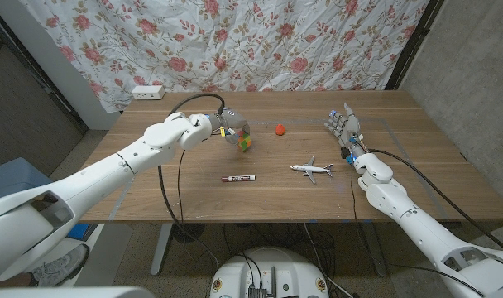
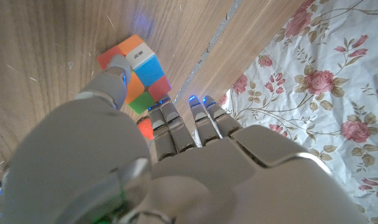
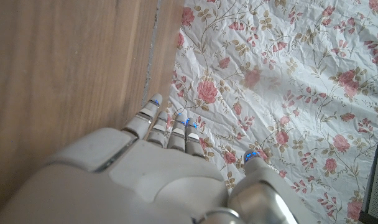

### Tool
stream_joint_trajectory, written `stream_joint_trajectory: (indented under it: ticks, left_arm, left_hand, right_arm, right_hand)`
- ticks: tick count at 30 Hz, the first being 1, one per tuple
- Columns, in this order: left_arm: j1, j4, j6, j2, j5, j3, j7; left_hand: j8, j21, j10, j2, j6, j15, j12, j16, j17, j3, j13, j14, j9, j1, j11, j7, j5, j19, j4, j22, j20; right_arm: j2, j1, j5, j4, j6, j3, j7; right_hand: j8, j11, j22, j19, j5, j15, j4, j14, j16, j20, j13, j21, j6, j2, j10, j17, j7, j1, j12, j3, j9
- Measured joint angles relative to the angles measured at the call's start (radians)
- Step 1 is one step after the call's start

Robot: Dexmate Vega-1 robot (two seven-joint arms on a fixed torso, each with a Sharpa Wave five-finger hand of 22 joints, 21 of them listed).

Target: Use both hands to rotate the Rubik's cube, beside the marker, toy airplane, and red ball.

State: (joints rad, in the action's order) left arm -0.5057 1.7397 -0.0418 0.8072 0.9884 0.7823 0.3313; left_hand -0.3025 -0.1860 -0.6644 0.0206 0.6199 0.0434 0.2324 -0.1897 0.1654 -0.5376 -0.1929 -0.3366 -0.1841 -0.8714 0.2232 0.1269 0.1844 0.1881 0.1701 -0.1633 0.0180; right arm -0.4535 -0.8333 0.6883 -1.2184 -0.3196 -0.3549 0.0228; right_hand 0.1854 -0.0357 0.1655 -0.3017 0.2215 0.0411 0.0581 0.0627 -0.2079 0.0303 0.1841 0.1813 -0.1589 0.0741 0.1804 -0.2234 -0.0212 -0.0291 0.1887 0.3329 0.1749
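Note:
The Rubik's cube is held just over the wooden table left of centre. My left hand grips it from the left, fingers reaching over its far side. In the left wrist view the thumb tip touches the cube while fingertips press its other side. The red ball lies just right of the cube. The black-and-white marker and the white toy airplane lie nearer the front. My right hand stands far right, fingers spread, holding nothing.
A white power strip lies at the table's back left corner. A floral curtain hangs behind the table's far edge. A concrete wall stands at the right.

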Motion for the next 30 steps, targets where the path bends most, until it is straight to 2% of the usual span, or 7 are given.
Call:
stream_joint_trajectory:
  ticks: [11,30]
  left_arm:
    - [-0.029,0.034,0.037,0.009,-0.029,-0.03,0.013]
    - [-0.099,0.096,0.181,0.021,-0.09,-0.079,-0.003]
  left_hand:
    - [0.002,0.0,0.0,0.0,0.0,-0.002,-0.008,0.0,0.0,0.006,0.0,-0.009,0.0,0.0,0.0,0.0,0.0,0.0,0.002,0.0,0.0]
    - [0.009,0.0,0.0,0.0,0.0,-0.001,-0.008,0.0,0.0,0.018,0.0,-0.018,-0.005,0.0,0.0,0.0,0.0,0.0,-0.002,0.0,0.0]
  right_arm:
    - [-0.004,0.001,0.0,-0.001,0.005,0.0,0.003]
    - [-0.018,-0.009,0.0,-0.025,0.013,0.004,-0.004]
  right_hand:
    - [0.0,0.0,0.0,-0.004,0.0,0.0,0.0,0.0,0.0,0.004,0.0,0.0,0.0,0.0,0.0,0.0,0.0,0.0,0.0,0.0,0.0]
    - [0.0,0.0,0.0,-0.004,0.0,0.006,0.006,0.006,0.0,0.004,0.0,0.0,-0.004,0.0,0.0,0.0,0.004,0.0,0.0,0.006,0.0]
